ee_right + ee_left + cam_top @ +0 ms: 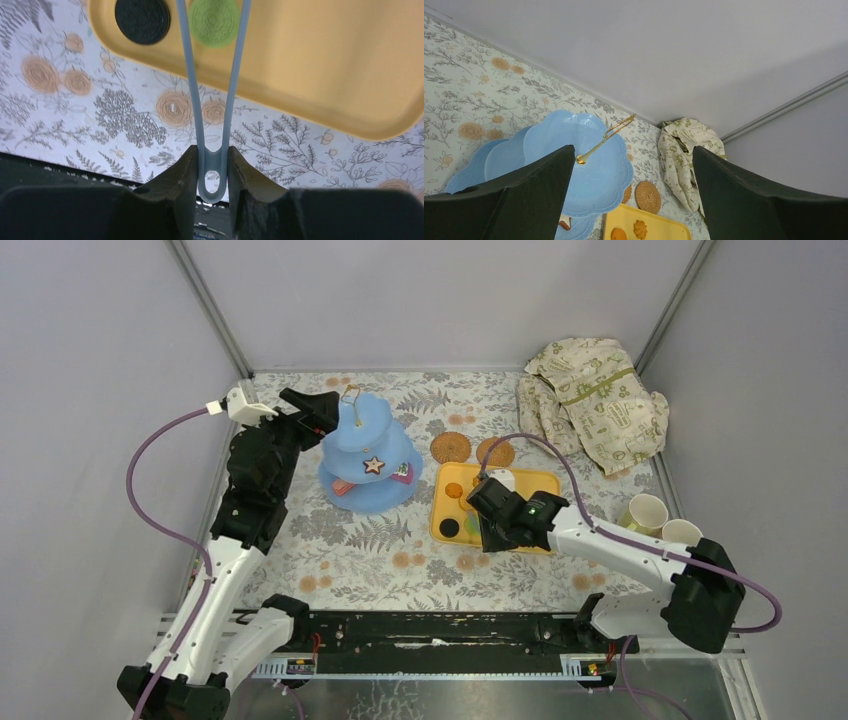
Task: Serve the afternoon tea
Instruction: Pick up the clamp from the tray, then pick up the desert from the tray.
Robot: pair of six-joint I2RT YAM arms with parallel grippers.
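Blue stand with three tiers is where the treats go. It has a star biscuit and a few other bits on its lower tiers. Its top tier looks bare, with only the gold handle poking up.

The left gripper hangs just beside the top of the stand, on its left side. Its jaws are spread wide and hold nothing.

The yellow tray lies just right of the stand. A green biscuit and a black biscuit lie on it, at the end nearest the arms. The right gripper is over that end. Its jaws pinch the bent end of the grey tongs. The two tong arms reach out on either side of the green biscuit. Their tips run off the top of the wrist picture, so I cannot tell if they touch it.

Two coasters lie right of the stand, behind the tray. Two cups stand well to the right of the stand, past the tray. A crumpled cloth lies far right of the stand, at the back.

I think the step now is picking up the green biscuit with the tongs. Next the right jaws must squeeze more, so the tongs close on it. Then comes a lift and a careful carry to the stand. The cups are not yet on the coasters, so lots is left to do.
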